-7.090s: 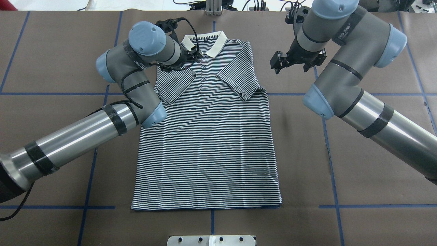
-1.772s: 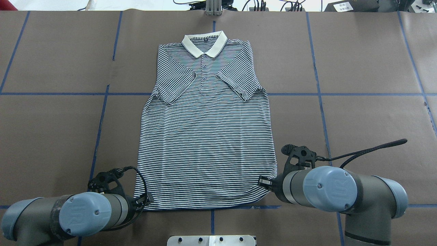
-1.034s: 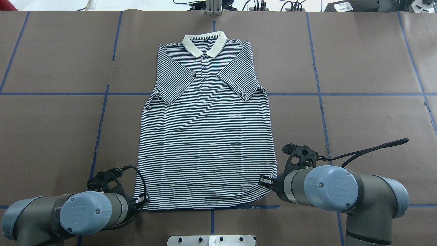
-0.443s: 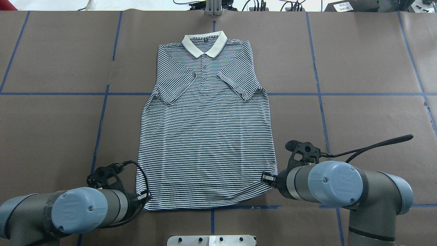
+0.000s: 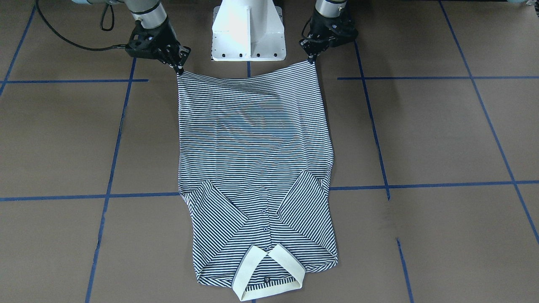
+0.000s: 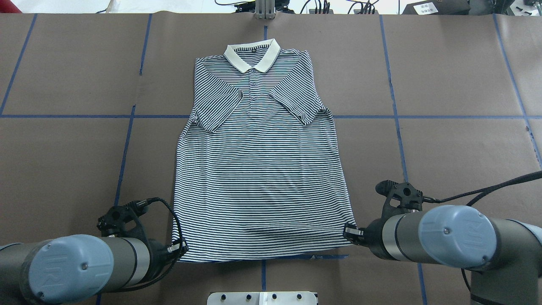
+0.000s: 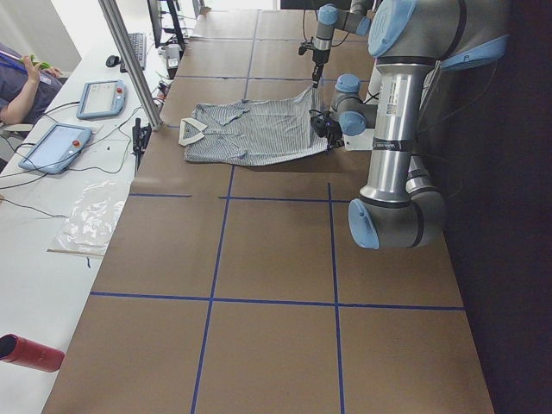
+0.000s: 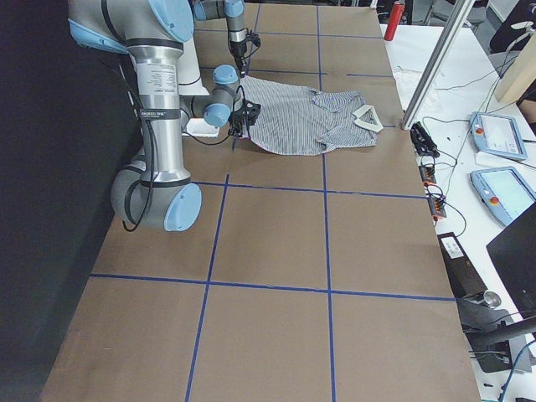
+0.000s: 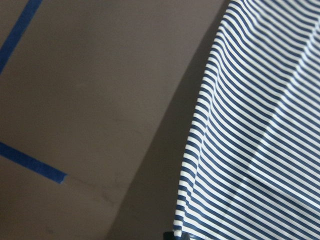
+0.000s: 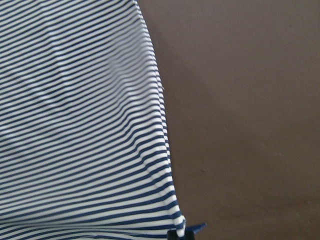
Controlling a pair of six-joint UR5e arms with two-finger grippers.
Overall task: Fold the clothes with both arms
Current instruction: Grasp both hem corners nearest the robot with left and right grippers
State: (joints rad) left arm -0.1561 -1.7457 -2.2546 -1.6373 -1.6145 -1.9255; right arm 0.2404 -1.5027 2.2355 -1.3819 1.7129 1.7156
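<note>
Brown paper taped with blue lines covered your surface [image 6: 63,169]. At its centre lay the polo shirt [image 6: 258,178], collar toward the far edge. Your left fingers [image 6: 181,246] and right fingers [image 6: 349,231] each pinched a near hem corner, raised slightly.

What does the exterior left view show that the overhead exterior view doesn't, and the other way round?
Only exterior left: a white side bench with tablets on it and a person's forearm resting there. Only overhead: the placket buttons, too small to make out from the side. Both: the striped polo shirt on the brown table, collar away from the robot, with the left claw and right claw at its hem corners.
</note>
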